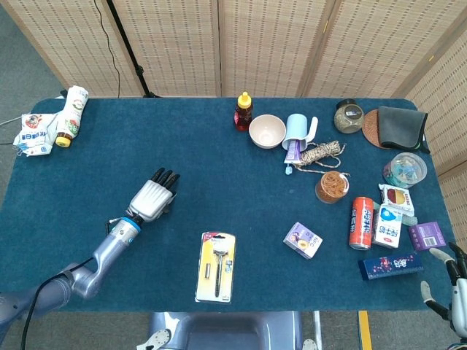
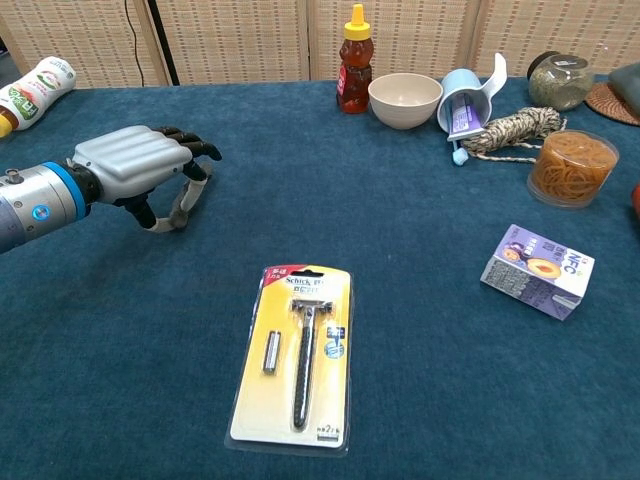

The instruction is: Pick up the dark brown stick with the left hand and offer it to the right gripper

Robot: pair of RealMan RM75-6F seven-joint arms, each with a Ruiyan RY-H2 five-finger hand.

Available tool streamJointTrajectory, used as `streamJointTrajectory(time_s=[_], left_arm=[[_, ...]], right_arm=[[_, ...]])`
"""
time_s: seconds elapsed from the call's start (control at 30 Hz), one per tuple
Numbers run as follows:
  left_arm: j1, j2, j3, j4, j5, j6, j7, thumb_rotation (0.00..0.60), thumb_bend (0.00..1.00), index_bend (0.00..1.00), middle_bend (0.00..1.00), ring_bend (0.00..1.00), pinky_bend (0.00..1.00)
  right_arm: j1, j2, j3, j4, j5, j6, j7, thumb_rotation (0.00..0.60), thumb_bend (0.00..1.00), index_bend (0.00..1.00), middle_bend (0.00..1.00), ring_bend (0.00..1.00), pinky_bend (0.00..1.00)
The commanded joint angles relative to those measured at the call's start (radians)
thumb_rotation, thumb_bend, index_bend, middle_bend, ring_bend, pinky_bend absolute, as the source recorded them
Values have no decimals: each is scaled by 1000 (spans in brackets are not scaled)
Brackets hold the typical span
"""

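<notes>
The left arm (image 1: pixel 87 270) reaches in from the lower left corner, forearm slanting up and to the right over the surface; a blue ring marks its wrist (image 2: pixel 62 188); the left hand (image 2: pixel 140 170) is held palm down, silver back uppermost, dark fingers (image 2: pixel 196 148) extended forward and slightly apart, thumb curled beneath, nothing in its hold. The right hand (image 1: pixel 454 288) shows only in the head view at the lower right edge; its fingers point upward and spread, holding nothing.
</notes>
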Motion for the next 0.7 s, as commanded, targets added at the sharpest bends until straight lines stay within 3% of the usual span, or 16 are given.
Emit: streamJointTrajectory(time_s=[0.03,0.23,0.37,0.7], left_arm=[[8,32,-12,-57,-28,-3,14,600,479,631,139,85,77],[31,131,-30,-234,-130,-40,85,600,484,631,139,83,77],[59,219,-32,-409,-252,-39,205,600,483,626,139,82,76],[73,271,-13,-668,-517,103,522,600,484,615,139,75,77]], right_arm=[[0,-2,1,3,-1,-1,4,600,385,234,93,125,0],[3,-7,2,13,0,-9,15,600,385,234,93,125,0],[8,-13,3,26,-2,-18,29,600,385,234,93,125,0],[10,-20,4,52,-3,-24,61,600,385,234,93,125,0]])
